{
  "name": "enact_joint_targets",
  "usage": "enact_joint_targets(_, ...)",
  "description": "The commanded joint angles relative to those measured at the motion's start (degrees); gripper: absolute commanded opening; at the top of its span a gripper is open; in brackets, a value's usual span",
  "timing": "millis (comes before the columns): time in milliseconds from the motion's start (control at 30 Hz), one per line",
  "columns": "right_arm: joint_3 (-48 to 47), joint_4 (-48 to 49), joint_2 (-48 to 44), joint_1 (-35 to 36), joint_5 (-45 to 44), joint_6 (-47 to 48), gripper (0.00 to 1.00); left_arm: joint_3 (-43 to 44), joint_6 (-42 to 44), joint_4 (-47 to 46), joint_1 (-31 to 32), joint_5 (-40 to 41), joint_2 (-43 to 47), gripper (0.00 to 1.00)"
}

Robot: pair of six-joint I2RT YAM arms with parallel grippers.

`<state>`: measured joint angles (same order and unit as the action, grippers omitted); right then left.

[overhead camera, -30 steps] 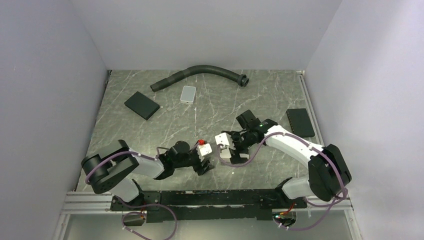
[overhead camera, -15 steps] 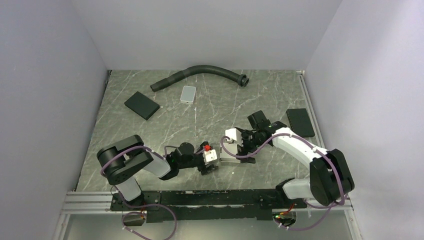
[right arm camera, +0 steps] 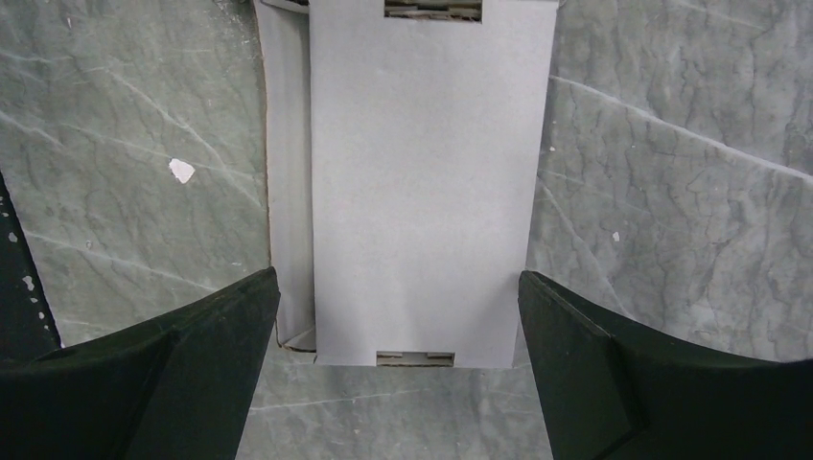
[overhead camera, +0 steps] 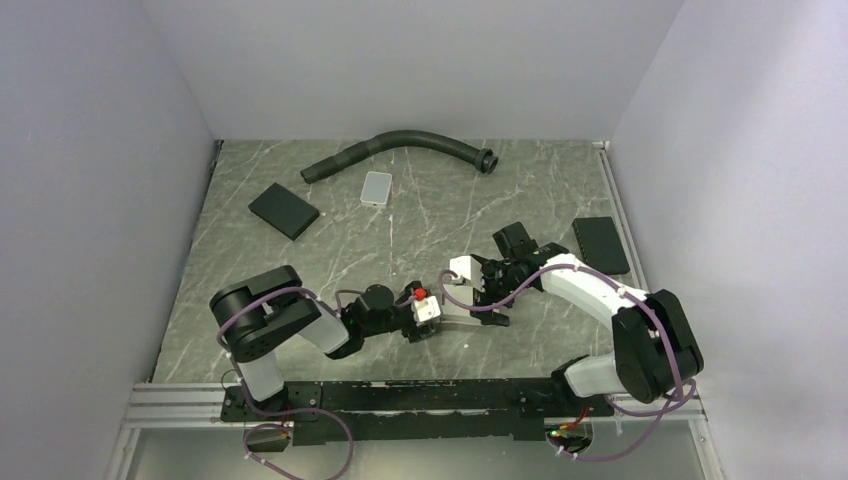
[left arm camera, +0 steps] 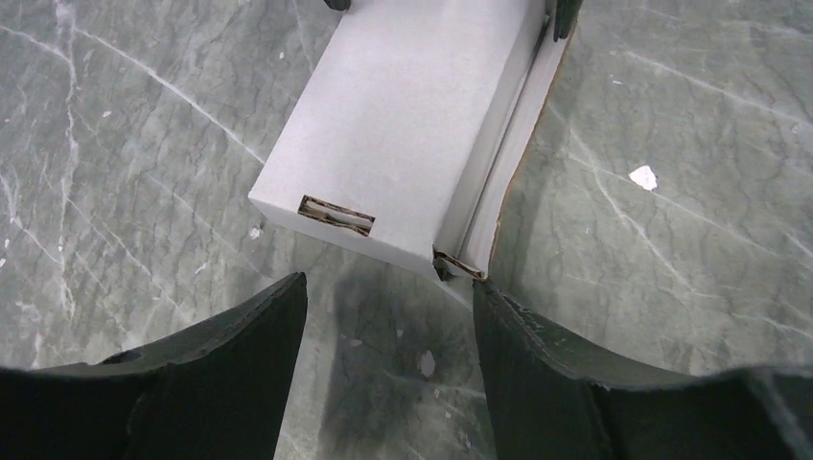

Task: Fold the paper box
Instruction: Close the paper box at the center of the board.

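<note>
— Left part of the table [overhead camera: 440, 215]?
— One black pad [overhead camera: 283, 211], lying flat. Behind it, one dark curved hose [overhead camera: 400, 145] along the back; one small grey tile [overhead camera: 377, 187] just in front of the hose.

— Left tool [left arm camera: 386, 287]?
— Low over the table, near the front and centre. Jaws fairly wide, nothing between them. Points at one end of the box, just short of it.

— The paper box [left arm camera: 403, 115]?
— One, white, folded into a slim carton. Flat on the table between the two tools. One long side flap stands out loose along its edge.

— Right tool [right arm camera: 397, 278]?
— Jaws wide, astride the other end of the box. Cannot tell whether the fingers touch it.

— Far right?
— A second black pad [overhead camera: 600, 245], flat by the right wall.
</note>
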<state>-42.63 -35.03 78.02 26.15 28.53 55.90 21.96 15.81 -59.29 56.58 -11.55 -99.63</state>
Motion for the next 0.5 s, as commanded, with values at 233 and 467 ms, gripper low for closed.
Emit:
enact_joint_targets(233,-0.29,1.26,0.55,0.30,0.84,-1.86,1.00,2.94,-0.62,-4.80,0.38,-0.73,-2.91,0.61)
enact_joint_targets(467,-3.35,0.79,0.24,0.00,2.98,-4.82,1.00,-0.40,-1.49,-4.98,0.45,-0.97,-0.35,0.64)
